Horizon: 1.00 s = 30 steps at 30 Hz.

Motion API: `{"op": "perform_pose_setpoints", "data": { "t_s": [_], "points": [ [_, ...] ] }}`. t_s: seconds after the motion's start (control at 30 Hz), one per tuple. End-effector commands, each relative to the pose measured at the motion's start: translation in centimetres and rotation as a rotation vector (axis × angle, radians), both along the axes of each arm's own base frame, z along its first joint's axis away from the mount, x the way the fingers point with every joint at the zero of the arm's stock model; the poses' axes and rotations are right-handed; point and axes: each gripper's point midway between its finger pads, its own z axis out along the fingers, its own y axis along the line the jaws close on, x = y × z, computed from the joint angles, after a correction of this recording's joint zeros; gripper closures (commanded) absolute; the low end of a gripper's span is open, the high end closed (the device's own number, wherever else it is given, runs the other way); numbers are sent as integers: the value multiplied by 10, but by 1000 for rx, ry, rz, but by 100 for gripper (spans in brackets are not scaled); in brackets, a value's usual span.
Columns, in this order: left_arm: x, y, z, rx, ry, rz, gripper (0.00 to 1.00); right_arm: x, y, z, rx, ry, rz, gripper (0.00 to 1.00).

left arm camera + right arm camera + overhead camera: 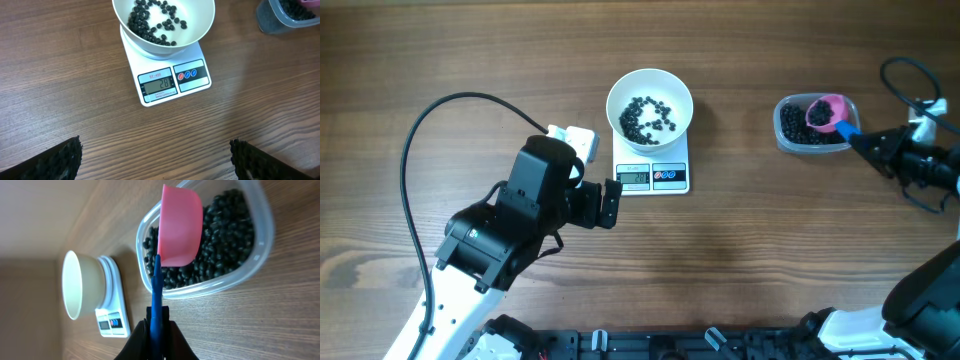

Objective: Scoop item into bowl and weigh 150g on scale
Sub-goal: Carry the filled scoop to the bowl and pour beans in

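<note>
**Scoop at the tub, bowl far short of target**

Overhead. The bowl [650, 78] sits mouth-up on the scale [680, 182], with a thin scatter of beads [646, 117] inside. Most of the beads lie in the clear tub [781, 130], well apart to the right. The scale's long axis runs toward and away from the arm bases, and its display edge is nearest them. My right gripper [876, 143] holds the pink scoop [828, 112] by its blue handle [848, 130]. The scoop's long axis runs right to left, with the cup over the tub. My left gripper [598, 175] hangs just beside the scale's near-left corner. It looks apart from the scale, but only narrowly.

Left wrist. The fingers stand wide apart at the bottom corners, with only bare table [75, 75] between them. The display [159, 86] reads 28, so I judge many more scoops are needed. The bowl overhangs the scale on both sides.

Right wrist. The jaws are clamped shut on the handle, which points straight away from them. The cup is at the far end, edge-on above the beads. I cannot tell whether it is loaded.

Risks. The carry from tub to bowl is long, so any roll of the wrist could shed beads onto the table. The cup could catch the tub rim on lifting and drag the tub. A bump from the left claw, or the scoop striking the overhanging bowl, could falsify the reading or shift the bowl. Full scoops late on could overshoot the target.
</note>
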Motion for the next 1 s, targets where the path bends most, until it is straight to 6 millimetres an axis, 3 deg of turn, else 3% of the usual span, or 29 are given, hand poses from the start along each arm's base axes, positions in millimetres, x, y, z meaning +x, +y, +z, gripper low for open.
{"op": "perform_pose_setpoints", "data": {
  "t_s": [0.0, 0.13, 0.33, 0.47, 0.6, 0.7, 0.8, 0.97],
  "points": [
    [-2, -3, 1, -2, -5, -24, 0, -3, -5, 11, 153, -30, -59, 96],
    [-2, -3, 1, -2, -5, -24, 0, -5, -5, 44, 365, -133, -91, 96],
    [-2, -3, 1, -2, -5, -24, 0, -4, 21, 81, 577, -226, -22, 96],
    [-2, -3, 1, -2, -5, -24, 0, 5, 75, 81, 590, -182, 136, 96],
    [-2, -3, 1, -2, -5, -24, 0, 9, 155, 80, 565, -158, 382, 96],
    [-2, -3, 1, -2, -5, -24, 0, 19, 200, 64, 456, -92, 469, 96],
    [-2, -3, 1, -2, -5, -24, 0, 27, 247, 58, 337, -154, 583, 96],
    [-2, -3, 1, -2, -5, -24, 0, 39, 281, 34, 46, -195, 611, 96]
  ]
}}
